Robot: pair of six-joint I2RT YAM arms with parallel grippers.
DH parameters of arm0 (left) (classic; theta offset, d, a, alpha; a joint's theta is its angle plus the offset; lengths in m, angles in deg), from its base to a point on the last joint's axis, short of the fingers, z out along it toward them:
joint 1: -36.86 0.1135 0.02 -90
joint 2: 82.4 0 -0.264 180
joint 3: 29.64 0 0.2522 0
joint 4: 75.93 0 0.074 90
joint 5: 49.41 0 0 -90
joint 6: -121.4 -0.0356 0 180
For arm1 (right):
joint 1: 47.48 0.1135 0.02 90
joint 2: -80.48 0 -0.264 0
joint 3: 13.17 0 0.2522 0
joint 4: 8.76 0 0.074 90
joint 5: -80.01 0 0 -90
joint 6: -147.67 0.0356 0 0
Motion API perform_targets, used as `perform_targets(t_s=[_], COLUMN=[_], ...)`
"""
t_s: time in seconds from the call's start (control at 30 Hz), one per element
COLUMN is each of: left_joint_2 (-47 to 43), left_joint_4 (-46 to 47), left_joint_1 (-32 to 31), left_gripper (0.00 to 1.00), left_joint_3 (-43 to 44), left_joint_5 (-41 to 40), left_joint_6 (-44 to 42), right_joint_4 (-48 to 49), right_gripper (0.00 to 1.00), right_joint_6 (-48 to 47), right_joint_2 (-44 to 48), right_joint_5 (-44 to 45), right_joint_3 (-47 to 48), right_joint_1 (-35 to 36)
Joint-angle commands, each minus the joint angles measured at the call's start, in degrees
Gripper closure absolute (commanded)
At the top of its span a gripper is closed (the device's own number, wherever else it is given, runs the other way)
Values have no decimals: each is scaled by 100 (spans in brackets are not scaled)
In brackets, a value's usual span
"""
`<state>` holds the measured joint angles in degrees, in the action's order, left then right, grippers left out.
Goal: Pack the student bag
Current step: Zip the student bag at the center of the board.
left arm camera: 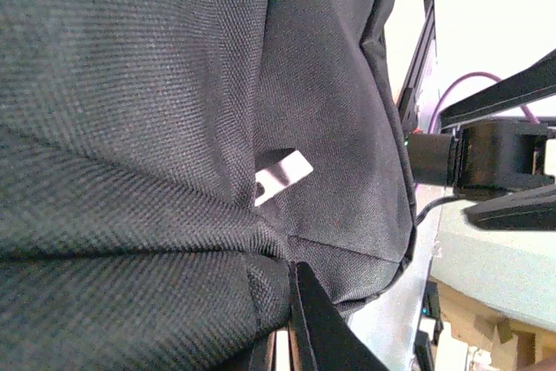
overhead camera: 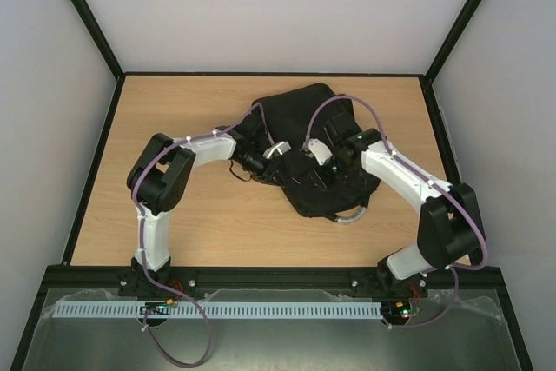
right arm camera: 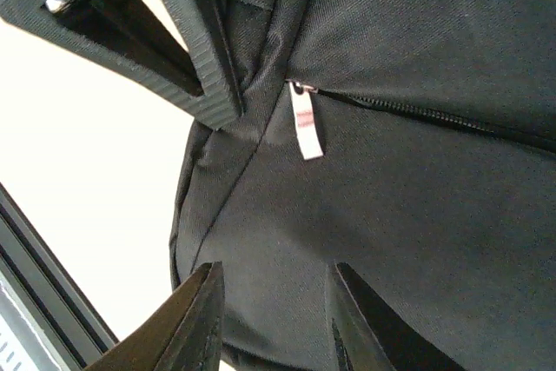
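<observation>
Left end effector (overhead camera: pixel 271 159) pinches student bag (overhead camera: pixel 304 115) on wooden table (overhead camera: pixel 174 110); right end effector (right arm camera: pixel 274 280) parted.

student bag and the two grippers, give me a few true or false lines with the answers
1. The student bag lies on the wooden table between the two arms. True.
2. The zip seen in the right wrist view is fully closed. False: its teeth are parted along the whole stretch in view.
3. The left gripper is shut on a fold of the bag's fabric. True.
4. The right gripper is clamped on the pull tab. False: its fingers stand apart, and the tab hangs free above them.
5. The silver-grey handle loop sticks out at the bag's near edge. True.
</observation>
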<state>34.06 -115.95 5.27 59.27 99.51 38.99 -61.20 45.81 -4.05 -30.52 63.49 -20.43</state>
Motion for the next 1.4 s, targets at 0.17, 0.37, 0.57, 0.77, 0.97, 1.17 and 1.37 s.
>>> perform_targets(t_s=[0.17,0.37,0.57,0.77,0.97,1.17,1.37], left_joint_2=[-298,-265,-295,-278,-284,-264,-282], left_joint_4=[1009,1017,959,849,844,784,737], left_joint_1=[29,37,39,41,50,48,52], left_gripper=[98,98,98,97,98,98,98], left_joint_3=[-252,-215,-254,-225,-221,-151,-139], left_joint_5=[232,356,467,436,437,411,406], left_joint_6=[875,884,791,675,639,555,491], right_joint_4=[366,838,1281,1471,1587,1627,1696], right_gripper=[68,63,64,66,71,72,75], right_joint_6=[231,138,-48,-91,-116,-266,-423], right_joint_2=[-657,-696,-483,-453,-490,-605,-761], right_joint_5=[-446,-109,392,649,856,887,1045], right_joint_3=[84,-24,-215,-375,-492,-536,-578], right_joint_1=[18,137,433,606,641,685,739])
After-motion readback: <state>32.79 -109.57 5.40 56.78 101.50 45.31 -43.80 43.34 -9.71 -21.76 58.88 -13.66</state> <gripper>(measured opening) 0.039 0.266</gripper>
